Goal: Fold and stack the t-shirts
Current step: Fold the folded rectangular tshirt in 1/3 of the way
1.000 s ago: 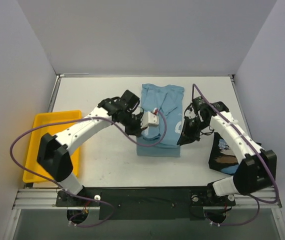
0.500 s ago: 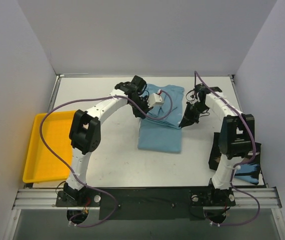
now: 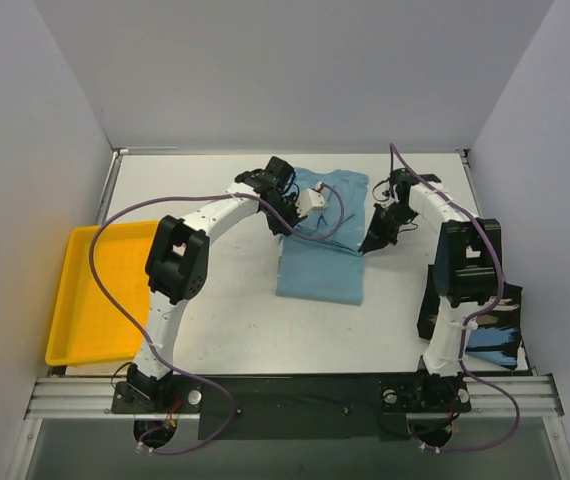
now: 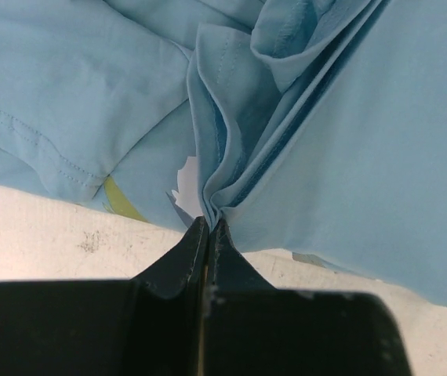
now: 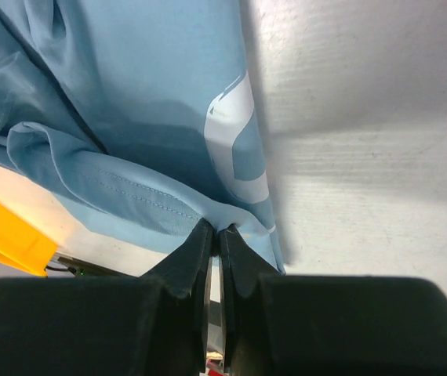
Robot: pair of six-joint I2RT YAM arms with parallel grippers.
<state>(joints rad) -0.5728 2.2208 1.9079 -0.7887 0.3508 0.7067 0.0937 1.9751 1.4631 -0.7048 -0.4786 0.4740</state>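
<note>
**A:** Where is the light blue t-shirt [image 3: 320, 262]?

**B:** It's on the middle of the white surface [image 3: 215, 310], toward the far wall. It's partly folded, and its far part is gathered between the two arms. The left hand [image 4: 208, 229] is pressed together on a bunch of several layers at the shirt's left edge. The right hand [image 5: 215, 235] pinches the stitched hem [image 5: 133, 196] on the right edge.

**A:** What could go wrong from here?

**B:** I'd say the left grip is the weaker one. The cloth is thin and soft and fans out in pleats at the fingertips, so an inner layer could slide out and the fold would land crooked. If the arms travel unevenly, the shirt could skew or its slack middle could sag into wrinkles. The right pinch sits at the very edge of the hem, so a sharp tug could pull it free.

**A:** Anything else nearby?

**B:** The black t-shirt [image 3: 475, 325] lies at the near right, well apart, close to the right arm's base. The yellow tray [image 3: 90, 290], rigid and glossy, sits far left.

**A:** Is there any printing on the blue one?

**B:** There's a smooth white print [image 5: 235, 133]. It's probably stiffer than the cloth, so it may resist a clean crease.
</note>
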